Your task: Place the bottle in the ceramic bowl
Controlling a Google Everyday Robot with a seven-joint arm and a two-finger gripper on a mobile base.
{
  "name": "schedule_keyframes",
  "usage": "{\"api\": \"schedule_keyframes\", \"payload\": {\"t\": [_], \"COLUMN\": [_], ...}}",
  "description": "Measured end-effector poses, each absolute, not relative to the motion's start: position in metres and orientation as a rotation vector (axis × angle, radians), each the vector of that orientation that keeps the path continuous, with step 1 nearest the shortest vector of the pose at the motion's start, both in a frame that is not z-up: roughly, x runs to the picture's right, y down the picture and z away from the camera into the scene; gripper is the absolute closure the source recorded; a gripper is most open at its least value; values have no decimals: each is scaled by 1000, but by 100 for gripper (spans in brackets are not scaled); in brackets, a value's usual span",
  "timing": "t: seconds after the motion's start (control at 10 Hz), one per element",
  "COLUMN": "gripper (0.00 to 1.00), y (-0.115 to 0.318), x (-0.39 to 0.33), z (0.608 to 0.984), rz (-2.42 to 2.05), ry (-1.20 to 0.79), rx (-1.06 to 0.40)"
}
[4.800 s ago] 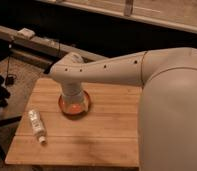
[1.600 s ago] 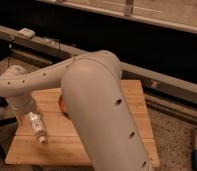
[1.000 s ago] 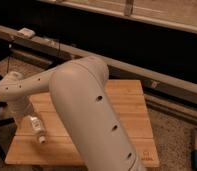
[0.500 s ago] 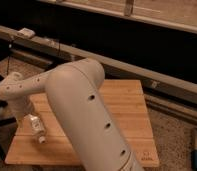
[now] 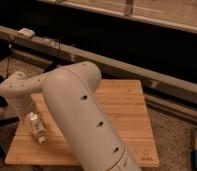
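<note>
We find the bottle [image 5: 35, 127] lying flat on the wooden counter [image 5: 127, 105], near its left front corner. Its long axis runs from upper left to lower right, and the small white cap [image 5: 41, 140] points toward the front edge.

The arm [image 5: 82, 115] crosses the counter from the lower right, bends at the far left and folds back down toward the bottle. The hand [image 5: 27, 112] appears to sit at the end of that fold, just above and touching or nearly touching the bottle's upper, capless end. We are not certain, because the pale casing blends with the bottle there. We cannot tell whether the hand is wide, narrow or already gripping.

So the bottle lies just below the hand, with its body trailing away toward the front edge. We judge that a grasp across the short axis near the upper end suits this layout, since the hand need not travel along the bottle's length.

The ceramic bowl is out of our sight, presumably hidden behind the bulk of the arm. We therefore cannot say which way the carry would go. We judge the bottle not yet lifted, as it rests along the boards.
</note>
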State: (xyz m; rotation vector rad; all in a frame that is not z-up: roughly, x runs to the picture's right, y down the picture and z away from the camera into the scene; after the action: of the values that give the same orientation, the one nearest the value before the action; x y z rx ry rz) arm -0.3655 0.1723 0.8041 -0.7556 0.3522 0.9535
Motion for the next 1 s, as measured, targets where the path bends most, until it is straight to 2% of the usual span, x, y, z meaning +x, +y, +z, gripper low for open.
{"api": "schedule_keyframes", "payload": {"t": [0.6,1.0], "gripper": [37,74], "y": [189,193], "x": [-368,-363], "z": [824,826], "rz": [928,925], "ry": [410,446], "rx": [-762,-732]}}
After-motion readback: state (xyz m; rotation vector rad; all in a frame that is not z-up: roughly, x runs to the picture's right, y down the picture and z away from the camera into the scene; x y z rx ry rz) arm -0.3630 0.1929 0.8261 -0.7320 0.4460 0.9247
